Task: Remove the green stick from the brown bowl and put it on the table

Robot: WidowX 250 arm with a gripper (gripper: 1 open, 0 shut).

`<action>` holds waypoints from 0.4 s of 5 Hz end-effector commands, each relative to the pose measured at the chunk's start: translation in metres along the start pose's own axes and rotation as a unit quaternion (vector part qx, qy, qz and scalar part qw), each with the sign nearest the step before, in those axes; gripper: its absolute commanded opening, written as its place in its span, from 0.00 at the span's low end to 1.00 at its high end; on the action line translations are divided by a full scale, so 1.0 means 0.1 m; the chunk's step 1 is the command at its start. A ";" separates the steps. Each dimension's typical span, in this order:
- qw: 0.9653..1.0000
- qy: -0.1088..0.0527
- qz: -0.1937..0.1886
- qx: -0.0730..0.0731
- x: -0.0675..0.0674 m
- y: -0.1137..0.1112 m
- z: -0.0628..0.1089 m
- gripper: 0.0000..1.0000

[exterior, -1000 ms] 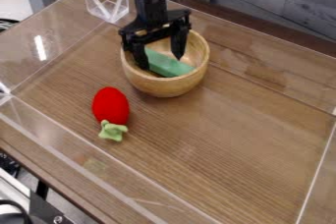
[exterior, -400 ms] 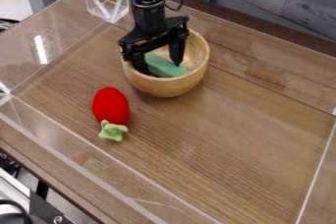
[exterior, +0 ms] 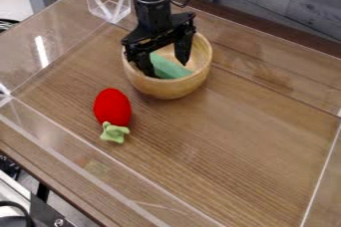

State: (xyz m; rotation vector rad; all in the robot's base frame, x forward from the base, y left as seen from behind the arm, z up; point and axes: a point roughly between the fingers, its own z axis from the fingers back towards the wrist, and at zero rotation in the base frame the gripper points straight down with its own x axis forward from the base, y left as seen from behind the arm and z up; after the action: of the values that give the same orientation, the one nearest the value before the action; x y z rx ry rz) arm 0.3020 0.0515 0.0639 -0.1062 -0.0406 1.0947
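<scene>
Wood-grain table [exterior: 226,141] fills most of the frame, fenced by low clear acrylic walls [exterior: 40,57], with a grey plank backdrop along the top edge. Just above and left of centre sits the brown bowl [exterior: 168,79], and the green stick [exterior: 168,65] lies inside it, clear of the far inner wall with its lower right end by the near wall; its long axis runs diagonally, from upper left down to lower right in the picture. Directly over it hangs the gripper [exterior: 160,52], pointing straight down from a black arm that enters at the top of the frame. Its dark fingers stand wide apart, straddling the stick's upper left end, one tip near the bowl's left rim and the other toward the middle; nothing is clamped, and whether either tip touches the stick I cannot tell. So the stick lies right beneath and between the spread fingers, slightly toward the lower right of the tool's centre. As I judge it, the grasp depends on the fingers closing across the stick's short width rather than along its length. A red strawberry toy [exterior: 112,109] with green leaves rests well apart, lower left of the bowl, leaving open tabletop to the right for setting the stick down.
</scene>
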 end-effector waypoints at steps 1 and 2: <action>0.999 -0.023 0.010 -0.025 -0.02 -0.04 0.18 1.00; 0.999 -0.026 0.008 -0.027 0.02 -0.11 0.21 1.00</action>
State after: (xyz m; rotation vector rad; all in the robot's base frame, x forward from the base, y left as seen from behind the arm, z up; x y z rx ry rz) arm 0.3021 0.0505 0.0700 -0.1052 -0.0575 1.1277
